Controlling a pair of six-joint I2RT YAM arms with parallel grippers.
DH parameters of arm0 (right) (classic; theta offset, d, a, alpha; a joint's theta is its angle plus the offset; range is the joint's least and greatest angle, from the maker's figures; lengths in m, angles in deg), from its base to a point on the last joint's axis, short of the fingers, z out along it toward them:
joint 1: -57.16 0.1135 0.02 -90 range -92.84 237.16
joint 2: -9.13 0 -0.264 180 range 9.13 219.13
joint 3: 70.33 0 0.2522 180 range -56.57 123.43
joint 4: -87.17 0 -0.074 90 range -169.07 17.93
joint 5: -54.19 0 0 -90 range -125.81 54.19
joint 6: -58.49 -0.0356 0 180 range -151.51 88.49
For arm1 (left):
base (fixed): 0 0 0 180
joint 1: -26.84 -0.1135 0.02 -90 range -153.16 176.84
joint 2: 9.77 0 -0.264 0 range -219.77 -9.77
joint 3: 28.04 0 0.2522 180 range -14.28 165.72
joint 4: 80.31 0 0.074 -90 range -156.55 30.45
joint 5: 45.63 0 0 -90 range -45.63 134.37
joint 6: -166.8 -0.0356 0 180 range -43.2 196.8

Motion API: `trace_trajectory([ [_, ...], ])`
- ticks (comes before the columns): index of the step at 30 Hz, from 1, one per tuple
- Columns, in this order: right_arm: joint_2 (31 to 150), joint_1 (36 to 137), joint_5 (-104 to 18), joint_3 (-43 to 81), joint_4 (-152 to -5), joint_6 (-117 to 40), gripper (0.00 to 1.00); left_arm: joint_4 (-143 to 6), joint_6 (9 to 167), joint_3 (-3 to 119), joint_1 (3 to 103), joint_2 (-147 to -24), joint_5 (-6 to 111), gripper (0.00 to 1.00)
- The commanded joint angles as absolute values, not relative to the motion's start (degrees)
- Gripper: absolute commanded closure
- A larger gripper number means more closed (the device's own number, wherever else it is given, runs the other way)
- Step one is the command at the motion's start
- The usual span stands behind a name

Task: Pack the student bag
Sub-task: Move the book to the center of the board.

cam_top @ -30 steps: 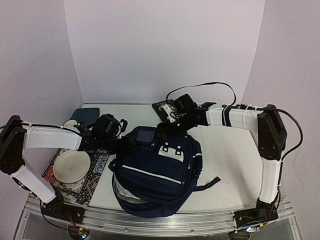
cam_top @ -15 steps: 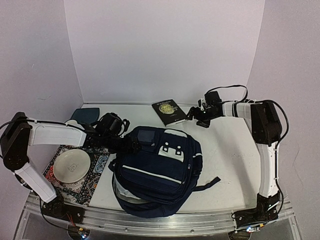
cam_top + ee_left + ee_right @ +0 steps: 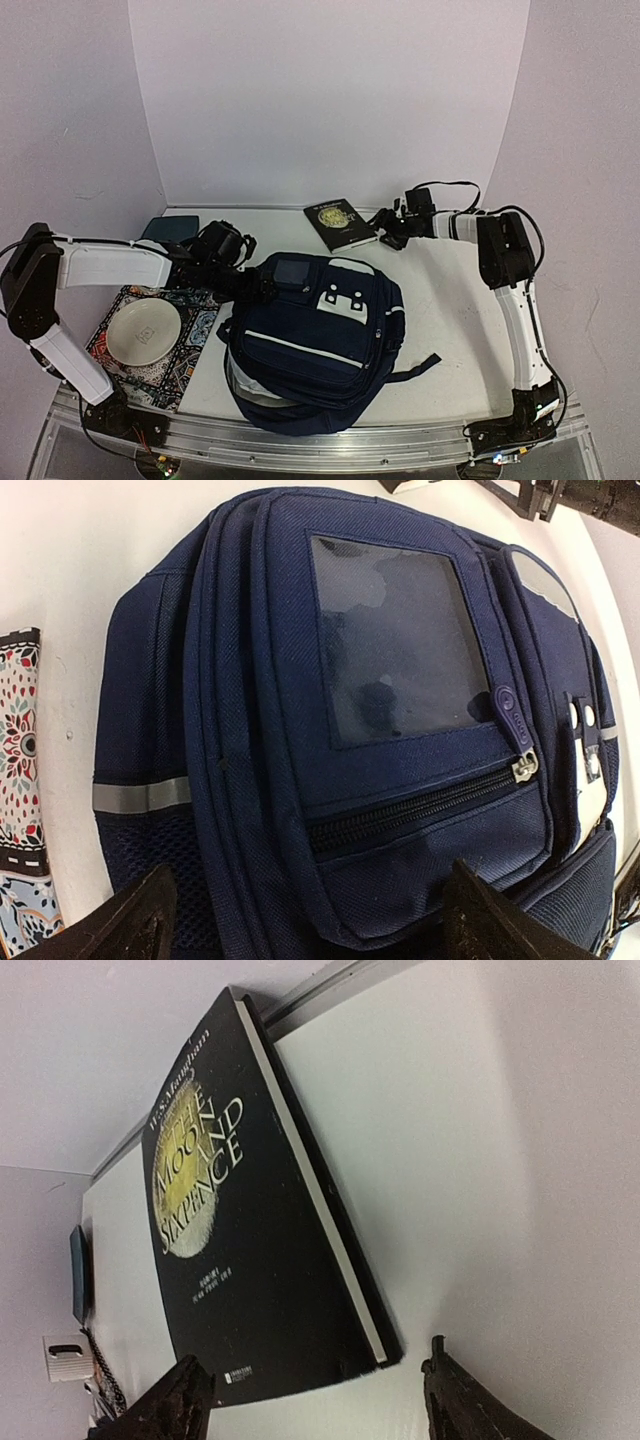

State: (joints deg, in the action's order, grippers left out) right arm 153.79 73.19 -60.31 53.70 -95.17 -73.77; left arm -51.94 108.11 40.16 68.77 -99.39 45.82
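Lying on its back in the middle of the bench (image 3: 450, 320), front pocket facing up and top end turned toward the near side: the student bag (image 3: 310, 350), putting its zippers within reach of both arms. Hovering the left gripper (image 3: 262, 289) at the far, bottom end, jaws spread wide on either side of the clear-window pocket and grasping nothing, probably positioning for pinning or lifting the fabric during loading. Reaching the right gripper (image 3: 386, 230) to the far edge of the bench, just beside the black paperback (image 3: 340, 222) lying flat there, jaws parted with the book's near corner between them and not clamping it. Judging this as the approach for picking up the book, likely the next item for packing. Showing the pocket zipper closed in the left wrist view, so needing an opening before fitting anything inside. Sitting well apart on the left and taking no part for now: 1 white plate (image 3: 143, 333) on a patterned mat (image 3: 197, 330), plus 1 teal pouch (image 3: 170, 230) behind them.
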Motion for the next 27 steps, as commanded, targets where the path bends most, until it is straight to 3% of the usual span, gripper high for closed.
trace_trajectory([
  [1,158.0,72.9,-62.8,58.1,-96.7,-77.1,0.31,-50.6,107.0,43.3,68.3,-100.5,44.9,0.06],
  [20,154.2,72.0,-68.5,48.8,-105.6,-79.9,1.00,-50.2,108.1,42.7,68.1,-100.1,45.7,0.06],
  [27,146.2,69.1,-67.6,37.3,-108.8,-78.7,1.00,-50.2,107.7,43.3,68.1,-98.4,45.5,0.06],
])
